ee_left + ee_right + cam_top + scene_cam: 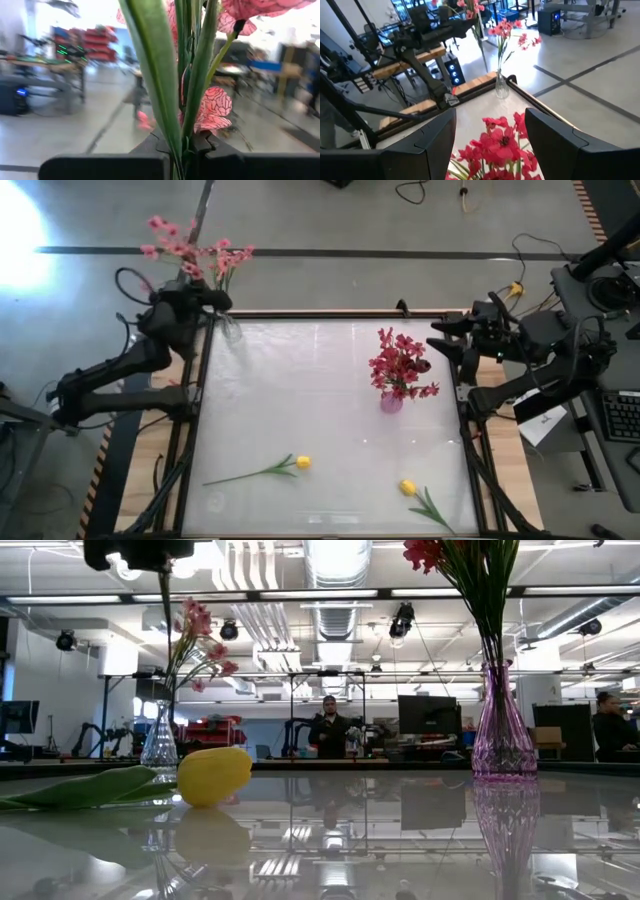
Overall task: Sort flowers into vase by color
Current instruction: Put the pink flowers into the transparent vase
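Fig.: L gripper [205, 300], table's 10 o'clock corner, clamped on pink spray [190, 252] above clear vase [229, 328]. You risk stems missing the narrow neck or tipping it. R gripper [445, 337], 2 o'clock, fingers apart, idle. Yellow tulips [302, 462] wait at 6 o'clock.

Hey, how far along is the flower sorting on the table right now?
Done: red blossom sprays stand in the purple glass vase, and some pink blossom sprays stand in the clear glass vase. In hand: the left gripper, shut on a pink blossom spray's stem, is by the clear vase. The right gripper waits open at the table's edge. Left: two yellow tulip buds lying on the table.
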`<state>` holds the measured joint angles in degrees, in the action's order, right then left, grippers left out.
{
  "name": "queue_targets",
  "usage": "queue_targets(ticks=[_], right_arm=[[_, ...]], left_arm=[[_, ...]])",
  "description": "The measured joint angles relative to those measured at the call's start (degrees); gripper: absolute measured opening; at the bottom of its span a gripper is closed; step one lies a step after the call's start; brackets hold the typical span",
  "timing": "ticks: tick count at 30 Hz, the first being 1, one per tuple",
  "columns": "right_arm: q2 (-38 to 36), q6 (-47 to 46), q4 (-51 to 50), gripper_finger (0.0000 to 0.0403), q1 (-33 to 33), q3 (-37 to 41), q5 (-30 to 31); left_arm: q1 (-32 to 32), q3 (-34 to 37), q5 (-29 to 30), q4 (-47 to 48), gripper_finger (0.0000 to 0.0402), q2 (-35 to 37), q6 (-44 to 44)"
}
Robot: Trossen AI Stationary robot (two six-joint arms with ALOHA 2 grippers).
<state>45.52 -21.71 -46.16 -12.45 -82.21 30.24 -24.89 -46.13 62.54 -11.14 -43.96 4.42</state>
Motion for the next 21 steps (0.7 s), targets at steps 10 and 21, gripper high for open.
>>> queue_targets(ticks=[10,21], right_arm=[[0.31,2.89,7.13,0.0228,0.00,-0.02,-0.04],[0.95,2.77,7.90,0.0228,0.00,-0.02,-0.02]], left_arm=[[-12.42,7.66,-6.67,-15.46,0.0000,-4.49,5.60],[-16.61,5.33,-9.62,-14.33,0.0000,-10.51,5.65]])
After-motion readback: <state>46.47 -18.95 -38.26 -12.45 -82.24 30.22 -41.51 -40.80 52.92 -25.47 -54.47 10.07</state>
